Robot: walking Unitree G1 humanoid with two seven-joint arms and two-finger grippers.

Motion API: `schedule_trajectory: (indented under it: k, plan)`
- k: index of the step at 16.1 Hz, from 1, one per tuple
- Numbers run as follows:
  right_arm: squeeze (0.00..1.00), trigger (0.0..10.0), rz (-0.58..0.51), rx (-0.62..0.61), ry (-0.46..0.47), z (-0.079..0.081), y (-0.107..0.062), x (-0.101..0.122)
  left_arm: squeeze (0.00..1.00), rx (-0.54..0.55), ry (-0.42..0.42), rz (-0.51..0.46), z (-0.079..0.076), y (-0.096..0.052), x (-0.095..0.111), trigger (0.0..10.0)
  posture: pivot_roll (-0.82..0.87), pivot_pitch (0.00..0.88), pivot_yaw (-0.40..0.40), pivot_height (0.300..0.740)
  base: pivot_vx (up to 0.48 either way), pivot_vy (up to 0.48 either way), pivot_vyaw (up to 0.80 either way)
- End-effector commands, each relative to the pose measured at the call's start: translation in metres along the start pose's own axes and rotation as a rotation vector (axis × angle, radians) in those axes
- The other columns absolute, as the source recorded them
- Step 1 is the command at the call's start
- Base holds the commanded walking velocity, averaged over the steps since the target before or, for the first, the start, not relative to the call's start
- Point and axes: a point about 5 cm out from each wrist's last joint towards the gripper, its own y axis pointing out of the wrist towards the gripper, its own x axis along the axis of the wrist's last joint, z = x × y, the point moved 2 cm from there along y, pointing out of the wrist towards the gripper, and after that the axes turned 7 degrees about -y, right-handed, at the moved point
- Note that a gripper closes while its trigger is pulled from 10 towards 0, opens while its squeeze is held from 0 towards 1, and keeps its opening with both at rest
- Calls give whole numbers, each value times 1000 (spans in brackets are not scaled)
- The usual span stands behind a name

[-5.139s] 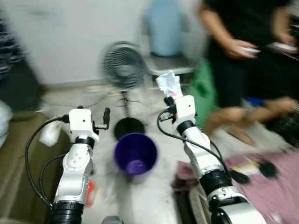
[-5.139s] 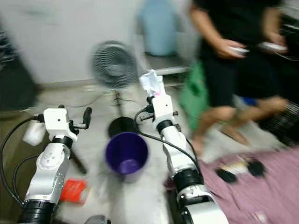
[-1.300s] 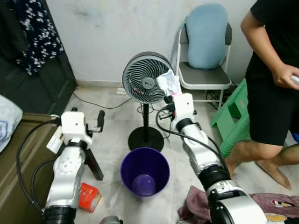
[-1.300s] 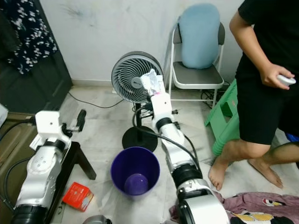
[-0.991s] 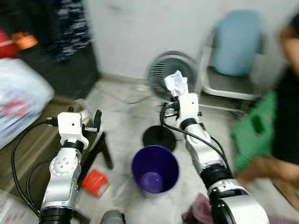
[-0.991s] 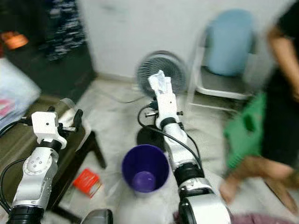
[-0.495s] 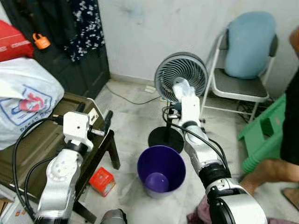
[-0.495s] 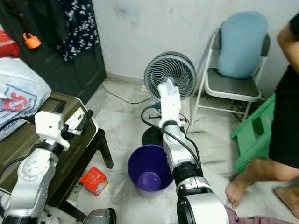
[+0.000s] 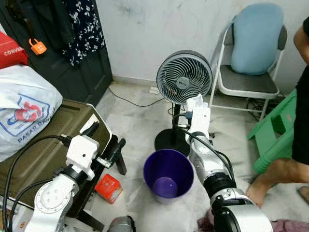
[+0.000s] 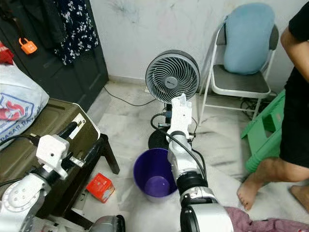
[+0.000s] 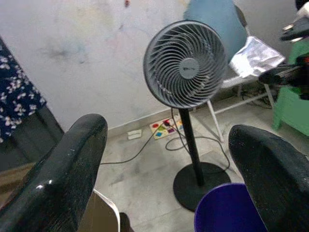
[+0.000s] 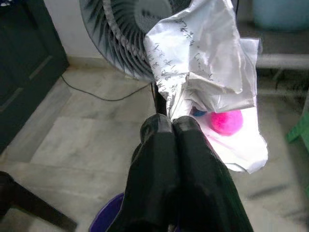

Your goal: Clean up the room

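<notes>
The right gripper [image 12: 170,126] is closed tightly on a crumpled, thin silvery plastic wrapper [image 12: 203,72] and is held up in front of the fan [image 9: 184,77], above and a little behind the round purple bin [image 9: 168,173], so the drop is judged as not yet done. The left gripper [image 11: 169,169] is seen wide open with nothing held. A small red box [image 9: 108,188] and a soft pink cloth [image 10: 260,224] are left on the pale marble floor [image 9: 135,130].
</notes>
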Motion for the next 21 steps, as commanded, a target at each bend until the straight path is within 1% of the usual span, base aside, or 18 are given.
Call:
schedule_trajectory:
  k: [1, 4, 7, 9, 11, 12, 14, 16, 18, 19, 20, 21]
  plan:
    - [0, 10000, 33, -14, 25, 1, 0, -4, 0, -16, 21, 14, 2, -6, 6, 10000, 211, 87, 114, 740, 0, 0, 0]
    - [0, 10000, 52, -29, 44, 3, -1, -7, 0, -11, 27, 39, 3, -17, 11, 10000, 238, 118, 149, 740, 0, 0, 0]
    - [0, 10000, 92, -70, 60, 0, 1, -10, 0, -17, 39, 102, 1, -38, 16, 10000, 286, 164, 210, 740, 0, 0, 0]
    - [0, 10000, 97, -82, 69, 1, 1, -9, 0, -19, 47, 113, 2, -44, 20, 10000, 314, 183, 236, 740, 0, 0, 0]
    - [0, 10000, 105, -83, 75, 1, 2, -9, 0, -20, 51, 119, 3, -45, 23, 10000, 323, 185, 241, 740, 0, 0, 0]
    - [0, 10000, 116, -82, 80, 6, 4, -7, 0, -17, 58, 127, 5, -46, 26, 10000, 340, 192, 255, 740, 0, 0, 0]
    - [0, 10000, 121, -65, 83, 13, 6, -3, 0, -19, 59, 126, 5, -43, 29, 10000, 342, 193, 265, 740, 0, 0, 0]
    - [0, 10000, 114, -55, 108, 16, 7, 1, 0, -21, 55, 121, 2, -39, 31, 10000, 345, 191, 266, 740, 0, 0, 0]
    - [0, 10000, 135, -7, 142, 22, 6, -2, 0, -29, 56, 125, 1, -41, 30, 10000, 352, 189, 269, 740, 0, 0, 0]
    - [0, 10000, 142, 0, 139, 24, 6, -3, 0, -34, 56, 133, 0, -42, 30, 10000, 353, 189, 269, 740, 0, 0, 0]
    - [0, 10000, 171, 25, 172, 29, 4, -6, 0, -40, 57, 141, 0, -42, 30, 10000, 351, 188, 266, 740, 0, 0, 0]
    - [0, 10000, 182, 28, 174, 32, 3, -8, 0, -41, 56, 140, 0, -42, 30, 10000, 351, 188, 266, 740, 0, 0, 0]
